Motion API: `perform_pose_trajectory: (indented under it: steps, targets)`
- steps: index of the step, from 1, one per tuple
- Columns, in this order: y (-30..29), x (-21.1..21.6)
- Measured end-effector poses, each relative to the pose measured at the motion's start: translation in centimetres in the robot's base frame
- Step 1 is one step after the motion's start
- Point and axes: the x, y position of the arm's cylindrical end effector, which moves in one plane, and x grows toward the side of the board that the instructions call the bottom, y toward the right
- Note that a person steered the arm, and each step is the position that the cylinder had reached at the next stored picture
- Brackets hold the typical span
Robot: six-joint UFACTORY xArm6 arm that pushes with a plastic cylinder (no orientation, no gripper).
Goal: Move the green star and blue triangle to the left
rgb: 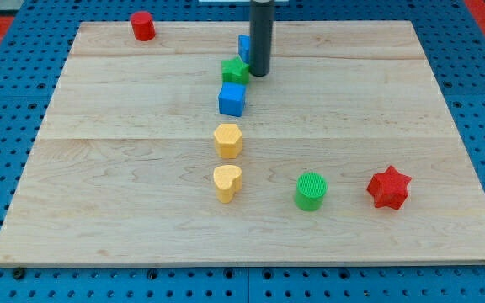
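The green star [235, 71] lies near the top middle of the wooden board [125, 168]. A blue block [243, 47], likely the blue triangle, sits just above it and is partly hidden behind the rod. My tip [259, 73] rests on the board right beside the green star, on its right side, and just below the blue triangle. A blue cube [232, 98] sits directly below the green star.
A red cylinder [142, 25] stands at the top left. A yellow hexagon [228, 140] and a yellow heart [227, 182] line up below the blue cube. A green cylinder [311, 191] and a red star [389, 187] sit at the lower right.
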Motion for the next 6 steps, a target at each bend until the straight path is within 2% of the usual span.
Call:
perform_pose_trajectory:
  steps: [1, 2, 3, 4, 5, 6]
  targets:
    - [1.5, -0.3]
    - [7.7, -2.5]
    - [10.4, -9.3]
    - [2.8, -12.0]
    - [-7.9, -11.5]
    - [-16.9, -8.0]
